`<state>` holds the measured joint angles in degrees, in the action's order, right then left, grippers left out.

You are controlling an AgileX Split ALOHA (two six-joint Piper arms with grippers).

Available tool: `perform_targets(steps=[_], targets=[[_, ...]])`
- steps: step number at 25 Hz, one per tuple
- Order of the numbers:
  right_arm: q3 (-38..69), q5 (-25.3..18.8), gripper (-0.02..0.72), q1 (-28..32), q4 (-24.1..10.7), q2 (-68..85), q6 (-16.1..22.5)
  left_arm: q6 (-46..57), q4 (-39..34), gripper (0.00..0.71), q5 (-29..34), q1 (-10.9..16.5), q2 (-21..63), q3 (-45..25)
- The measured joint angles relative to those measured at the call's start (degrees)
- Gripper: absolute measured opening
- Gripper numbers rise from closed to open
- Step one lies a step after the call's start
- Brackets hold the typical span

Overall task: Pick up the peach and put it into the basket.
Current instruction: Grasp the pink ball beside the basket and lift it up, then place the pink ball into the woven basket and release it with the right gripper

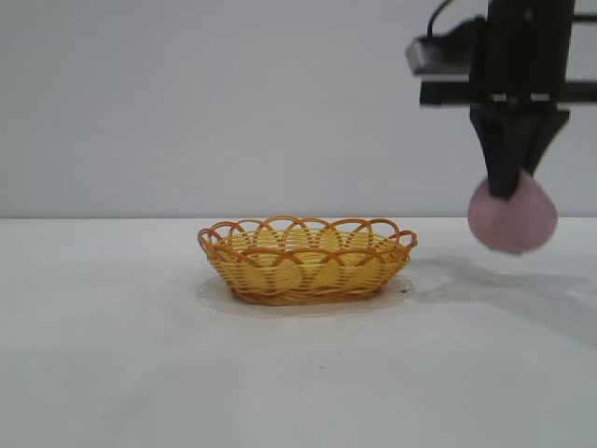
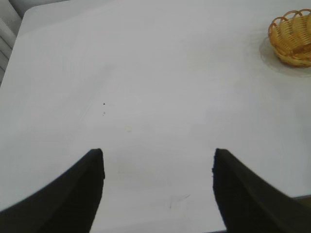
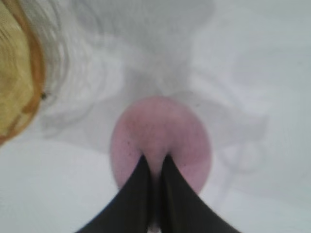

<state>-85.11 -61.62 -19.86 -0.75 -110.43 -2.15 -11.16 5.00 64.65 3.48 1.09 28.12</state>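
Basket holds nothing; right tool grips peach

Lab-like test bench, bare white table, blank grey wall

Right gripper fingers pinch the top of the peach above the white table; basket rim at frame edge.

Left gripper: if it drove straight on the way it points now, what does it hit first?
Probably bare table. The left gripper is open, angled down at empty tabletop. The basket sits well off to one side, likely outside that line, though depth is hard to judge.
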Motion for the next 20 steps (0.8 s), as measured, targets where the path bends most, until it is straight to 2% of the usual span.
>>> perform_targets(steps=[3,8,14,20], targets=[[-2.9,-1.5,0.0,-0.5,-0.1,0.6,0.0,0.0,0.0,0.423,0.0,0.0,0.0,0.0],[-5.1,-1.2,0.0,-4.2,0.8,0.7,0.0,0.0,0.0,0.423,0.0,0.0,0.0,0.0],[-5.1,3.7,0.0,-10.5,2.5,0.7,0.0,0.0,0.0,0.423,0.0,0.0,0.0,0.0],[-5.1,8.8,0.0,-13.5,4.4,0.1,0.0,0.0,0.0,0.423,0.0,0.0,0.0,0.0]])
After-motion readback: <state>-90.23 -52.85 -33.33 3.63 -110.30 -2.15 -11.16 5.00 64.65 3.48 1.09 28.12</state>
